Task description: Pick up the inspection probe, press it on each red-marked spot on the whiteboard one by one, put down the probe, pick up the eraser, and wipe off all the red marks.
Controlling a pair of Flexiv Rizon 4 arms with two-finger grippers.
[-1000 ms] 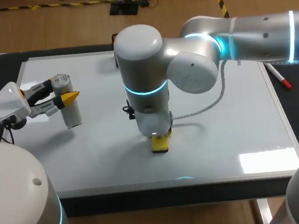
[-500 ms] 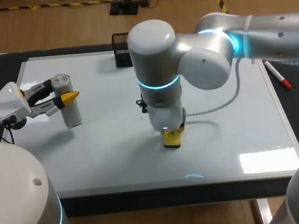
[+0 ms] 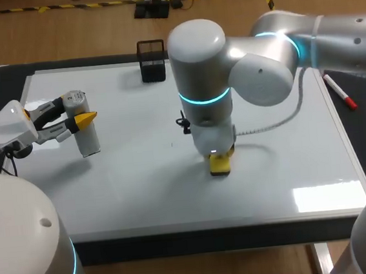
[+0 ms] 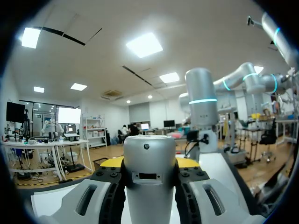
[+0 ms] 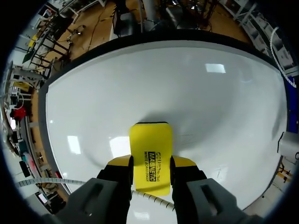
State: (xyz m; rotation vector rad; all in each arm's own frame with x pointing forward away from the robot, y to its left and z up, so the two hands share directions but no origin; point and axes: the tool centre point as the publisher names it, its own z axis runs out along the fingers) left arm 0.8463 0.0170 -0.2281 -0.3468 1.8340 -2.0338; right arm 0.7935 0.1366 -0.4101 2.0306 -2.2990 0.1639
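Yellow eraser (image 3: 219, 164) has slid rightward across the whiteboard (image 3: 109, 183) over the last second, pad down, with the right hand (image 5: 149, 169) clamped on its sides. Reads as a wiping stroke underway. No red marks visible on the board now, so probably near done. Eraser sits between the right hand's fingers, sticking out ahead, flat on the board near the middle. Left hand (image 3: 71, 120) hasn't moved and is closed round the probe (image 3: 87, 138) at the board's left, not put down.

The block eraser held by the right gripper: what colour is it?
Bright yellow rectangular eraser, black print on top; best in the right wrist view.
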